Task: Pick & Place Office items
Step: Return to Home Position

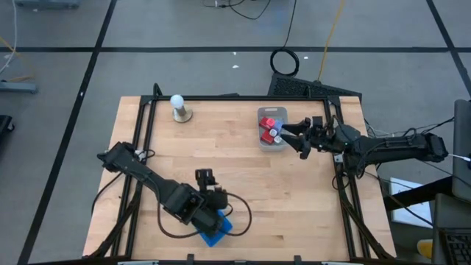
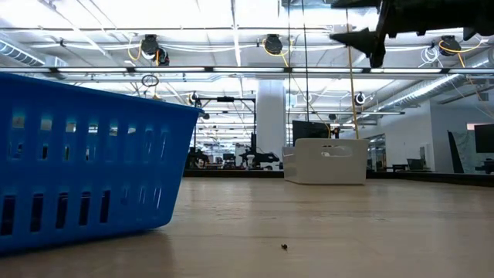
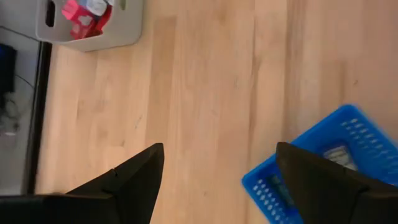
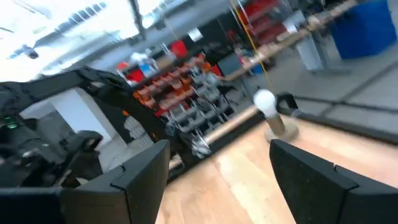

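Red office items (image 1: 269, 126) lie in a clear bin (image 1: 272, 140) at the far right of the table; the left wrist view shows them (image 3: 81, 15) too. A blue basket (image 1: 217, 230) stands at the near edge, with a pale piece (image 3: 339, 155) in it. My left gripper (image 1: 215, 197) hangs open above the bare wood beside the basket, slanting down, nothing between its fingers (image 3: 214, 180). My right gripper (image 1: 298, 138) stands open and about level, high beside the bin's right side, and it is empty (image 4: 217, 180).
A white ball on a round stand (image 1: 179, 107) sits at the far left. A black frame (image 1: 221, 98) runs along the table's edges. Bare wood lies between basket and bin. In the low view the basket's wall (image 2: 77, 170) fills the left side.
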`<action>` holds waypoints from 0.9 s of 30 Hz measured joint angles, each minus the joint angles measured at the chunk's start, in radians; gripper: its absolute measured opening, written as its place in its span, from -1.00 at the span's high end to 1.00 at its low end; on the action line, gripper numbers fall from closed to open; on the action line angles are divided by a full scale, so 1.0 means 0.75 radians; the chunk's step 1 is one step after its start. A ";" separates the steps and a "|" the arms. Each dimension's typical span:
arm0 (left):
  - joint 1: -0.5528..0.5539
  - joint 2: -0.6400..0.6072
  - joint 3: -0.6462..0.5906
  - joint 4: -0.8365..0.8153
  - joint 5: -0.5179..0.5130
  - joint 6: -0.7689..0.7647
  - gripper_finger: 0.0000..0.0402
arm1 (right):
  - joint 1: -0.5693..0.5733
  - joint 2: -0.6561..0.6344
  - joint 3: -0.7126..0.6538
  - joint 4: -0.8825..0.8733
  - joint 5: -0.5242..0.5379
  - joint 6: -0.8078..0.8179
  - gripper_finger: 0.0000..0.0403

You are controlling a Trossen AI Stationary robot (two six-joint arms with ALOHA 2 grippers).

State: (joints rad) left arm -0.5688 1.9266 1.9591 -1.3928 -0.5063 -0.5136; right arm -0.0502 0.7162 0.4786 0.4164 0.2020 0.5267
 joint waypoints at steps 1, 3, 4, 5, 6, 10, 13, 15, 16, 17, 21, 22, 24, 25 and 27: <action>0.001 0.000 0.034 -0.027 0.005 -0.028 -0.56 | -0.001 0.000 0.000 0.029 -0.020 -0.015 -0.33; 0.001 0.000 0.100 -0.073 0.015 -0.030 -0.57 | -0.001 -0.001 0.000 0.098 -0.091 -0.070 -0.33; 0.001 0.000 0.129 -0.093 0.020 -0.025 -0.56 | -0.001 -0.001 0.000 0.129 -0.140 -0.111 -0.33; 0.001 0.000 0.149 -0.090 0.007 -0.015 -0.56 | -0.001 -0.001 0.000 0.155 -0.186 -0.151 -0.33; 0.004 0.000 0.163 -0.079 -0.025 -0.003 -0.55 | -0.001 -0.001 0.000 0.178 -0.241 -0.193 -0.33; 0.038 0.000 0.207 0.006 -0.052 -0.029 -0.51 | 0.000 -0.001 0.001 0.202 -0.412 -0.339 -0.33; 0.051 -0.014 0.244 0.073 0.041 0.167 -0.48 | -0.004 -0.001 0.001 0.197 -0.405 -0.321 -0.33; 0.058 -0.060 0.248 0.127 0.069 0.252 -0.48 | -0.016 -0.004 0.007 0.190 -0.412 -0.313 -0.33; 0.068 -0.098 0.248 0.145 0.077 0.261 -0.48 | -0.022 -0.015 0.015 0.175 -0.418 -0.310 -0.33; 0.084 -0.146 0.244 0.159 0.077 0.266 -0.48 | -0.030 -0.026 0.028 0.151 -0.432 -0.311 -0.33; 0.138 -0.335 0.197 0.238 0.082 0.371 -0.52 | -0.069 -0.096 0.110 -0.054 -0.448 -0.367 -0.33; 0.142 -0.379 0.171 0.295 0.100 0.413 -0.53 | -0.082 -0.110 0.138 -0.129 -0.446 -0.382 -0.33; 0.154 -0.468 0.093 0.426 0.169 0.502 -0.55 | -0.108 -0.140 0.195 -0.259 -0.446 -0.404 -0.33; 0.164 -0.512 0.048 0.489 0.195 0.531 -0.56 | -0.121 -0.153 0.224 -0.304 -0.446 -0.408 -0.33; 0.190 -0.602 -0.069 0.573 0.211 0.543 -0.57 | -0.149 -0.174 0.274 -0.348 -0.446 -0.411 -0.33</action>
State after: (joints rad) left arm -0.4263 1.4749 1.9071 -0.9628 -0.3481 -0.1064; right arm -0.1617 0.5860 0.6841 0.1551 -0.1326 0.2188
